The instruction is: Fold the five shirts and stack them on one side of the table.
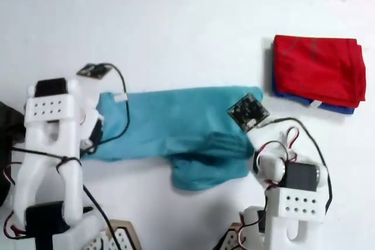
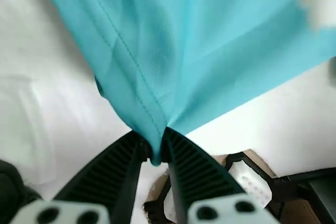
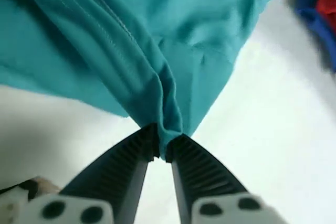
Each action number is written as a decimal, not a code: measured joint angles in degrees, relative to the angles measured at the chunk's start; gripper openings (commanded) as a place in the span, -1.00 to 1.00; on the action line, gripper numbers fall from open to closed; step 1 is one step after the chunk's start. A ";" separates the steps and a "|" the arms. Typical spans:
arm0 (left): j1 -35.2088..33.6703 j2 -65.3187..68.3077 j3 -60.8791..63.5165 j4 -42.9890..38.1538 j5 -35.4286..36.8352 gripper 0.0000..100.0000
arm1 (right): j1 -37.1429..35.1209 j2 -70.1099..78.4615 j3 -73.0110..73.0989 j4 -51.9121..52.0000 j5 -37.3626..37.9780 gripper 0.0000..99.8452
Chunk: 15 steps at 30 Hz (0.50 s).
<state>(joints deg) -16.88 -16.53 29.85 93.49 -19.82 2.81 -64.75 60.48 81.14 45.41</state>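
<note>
A teal shirt (image 1: 176, 127) lies stretched across the middle of the white table (image 1: 176, 33), with a sleeve (image 1: 205, 171) drooping toward the front. My left gripper (image 2: 155, 153) is shut on the teal shirt (image 2: 184, 51) at its left end, the cloth pinched between the black ribbed fingers (image 2: 118, 166). At the other end my right gripper (image 3: 164, 148) is shut on a bunched fold of the teal shirt (image 3: 157, 40). A folded red shirt (image 1: 319, 68) rests on a folded blue shirt (image 1: 345, 109) at the back right of the table.
The left arm (image 1: 53, 144) stands at the front left and the right arm (image 1: 293, 197) at the front right, both with trailing cables. The red and blue stack (image 3: 320, 14) lies close beyond the right gripper. Bare table stretches along the back.
</note>
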 measured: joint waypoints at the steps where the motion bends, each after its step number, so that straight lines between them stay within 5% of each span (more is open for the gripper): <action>1: -0.62 0.88 0.44 -0.79 -0.26 -0.95 | 0.00 0.00 1.23 -0.09 0.00 -0.96; 5: -2.64 5.27 0.44 -2.20 -2.20 -0.91 | 0.00 0.00 3.69 -0.09 0.00 -0.85; 10: -2.73 10.02 0.00 -1.85 -2.99 -0.59 | 0.00 -0.09 3.69 -0.09 0.00 -0.57; 15: -2.99 10.02 -5.98 1.67 -2.99 -0.53 | 0.00 -0.09 0.35 1.67 0.00 -0.56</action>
<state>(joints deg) -19.87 -6.51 23.87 95.16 -22.81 2.81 -64.84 60.84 82.81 45.41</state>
